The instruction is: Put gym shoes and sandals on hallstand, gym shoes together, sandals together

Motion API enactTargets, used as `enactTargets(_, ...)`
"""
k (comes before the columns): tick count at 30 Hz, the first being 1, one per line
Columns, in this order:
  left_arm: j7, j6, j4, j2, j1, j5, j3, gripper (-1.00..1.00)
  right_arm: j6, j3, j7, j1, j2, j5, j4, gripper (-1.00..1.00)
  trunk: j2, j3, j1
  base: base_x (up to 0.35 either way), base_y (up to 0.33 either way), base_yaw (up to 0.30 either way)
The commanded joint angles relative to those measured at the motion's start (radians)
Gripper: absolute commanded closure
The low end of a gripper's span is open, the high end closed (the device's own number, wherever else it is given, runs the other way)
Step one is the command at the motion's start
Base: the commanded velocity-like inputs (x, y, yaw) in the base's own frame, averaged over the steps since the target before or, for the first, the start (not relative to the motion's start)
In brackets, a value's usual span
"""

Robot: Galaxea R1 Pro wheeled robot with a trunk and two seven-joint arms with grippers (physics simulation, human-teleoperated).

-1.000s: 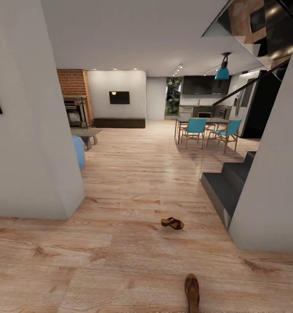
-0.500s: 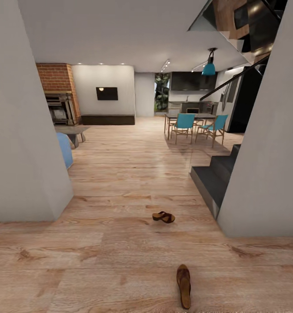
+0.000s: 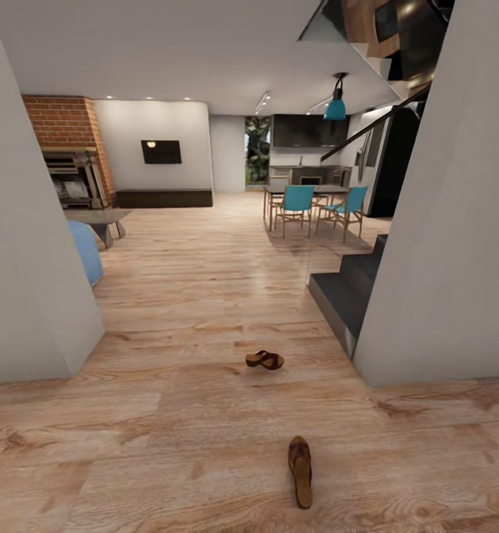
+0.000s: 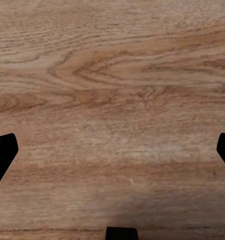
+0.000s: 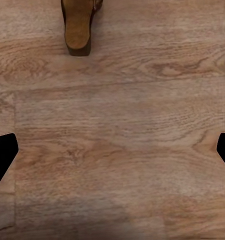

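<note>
Brown leather sandals with tan wedge soles lie well apart on the light wood-grain plank corridor floor [image 3: 131, 444]: the near sandal [image 3: 300, 471] lengthwise, the far sandal [image 3: 265, 360] crosswise between two plain white wall corners. Dark grey stair steps [image 3: 346, 292] rise beside the right-hand wall. Beyond stand turquoise chairs [image 3: 297, 207] at a dining table and a red brick fireplace [image 3: 68, 148]. Both wrist views show black fingers [image 4: 2, 155] [image 5: 2, 155] spread wide, grasping nothing, with the near sandal's heel under the right arm.
</note>
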Motion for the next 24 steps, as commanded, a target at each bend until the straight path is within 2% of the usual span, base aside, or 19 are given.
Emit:
enactTargets(1,0.000,-0.003,0.001,0.000,0.000,0.001,0.002,-1.00,-0.003,-0.001,0.000,-0.001,0.000,0.000,0.001,-1.00,-0.008,-0.006,0.004,0.000,0.000,-0.164)
enactTargets(8,0.000,-0.004,0.001,0.000,0.000,0.001,0.002,-1.00,-0.005,0.001,0.000,-0.001,-0.005,0.003,0.000,-1.00,-0.057,-0.037,0.031,0.000,0.000,-0.147)
enactTargets(17,0.001,-0.004,0.001,0.000,0.000,0.001,0.002,-1.00,-0.005,0.001,0.000,-0.001,-0.027,0.005,0.001,-1.00,-0.120,-0.067,0.065,0.000,0.000,-0.020)
enactTargets(24,0.001,-0.005,0.001,0.000,0.000,0.001,0.002,-1.00,-0.005,0.000,0.000,-0.001,-0.030,0.005,0.001,-1.00,-0.169,-0.089,0.092,0.000,0.000,-0.001)
